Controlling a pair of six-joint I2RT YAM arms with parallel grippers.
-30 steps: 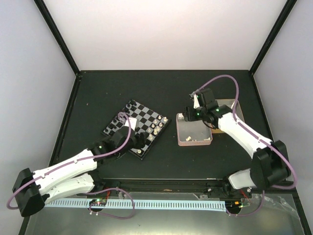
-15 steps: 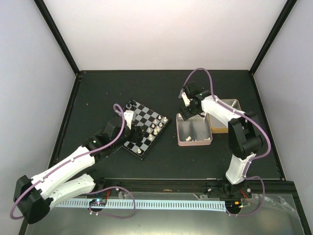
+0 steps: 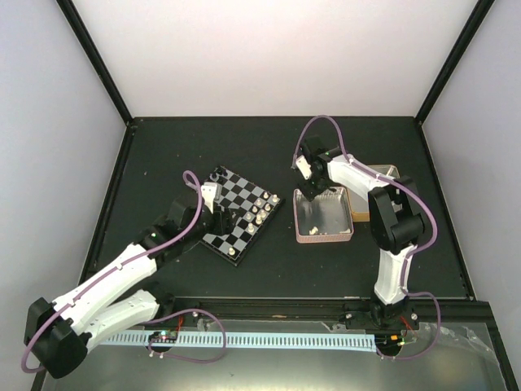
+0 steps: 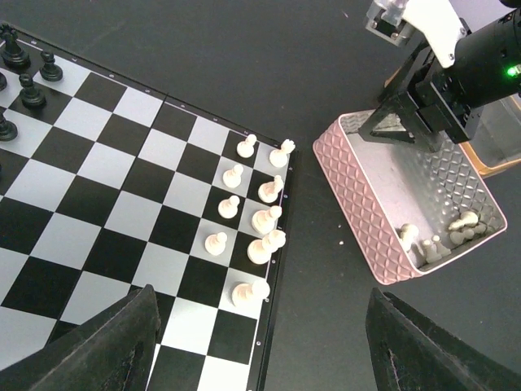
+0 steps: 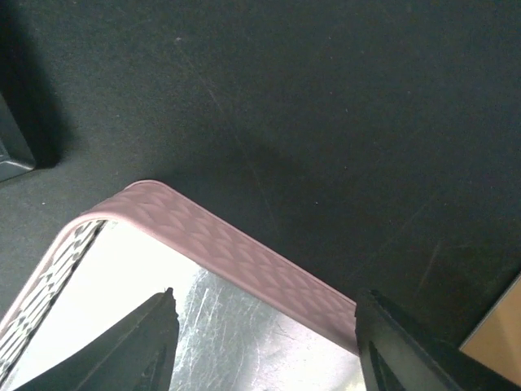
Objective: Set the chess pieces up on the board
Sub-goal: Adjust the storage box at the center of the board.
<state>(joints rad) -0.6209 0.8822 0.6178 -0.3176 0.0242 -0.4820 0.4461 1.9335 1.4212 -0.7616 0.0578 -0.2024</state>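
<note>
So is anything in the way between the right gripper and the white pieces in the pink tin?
Nothing I can see. The right gripper hangs open over one end of the pink tin. The white pieces sit at its other end, with only bare tin floor between.

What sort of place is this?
Probably a robot test booth: plain white walls enclose a black table, a left arm and right arm are bolted at its near edge, with a chessboard and pink tin on it.

Board (image 3: 238, 189): black and silvery-grey checks, lying flat, turned askew, 9 o'clock of table centre. Chess pieces (image 4: 264, 218): cream, upright, two short rows along its 3 o'clock edge. A few more in pink tin (image 4: 358, 204), 7 o'clock corner.
</note>
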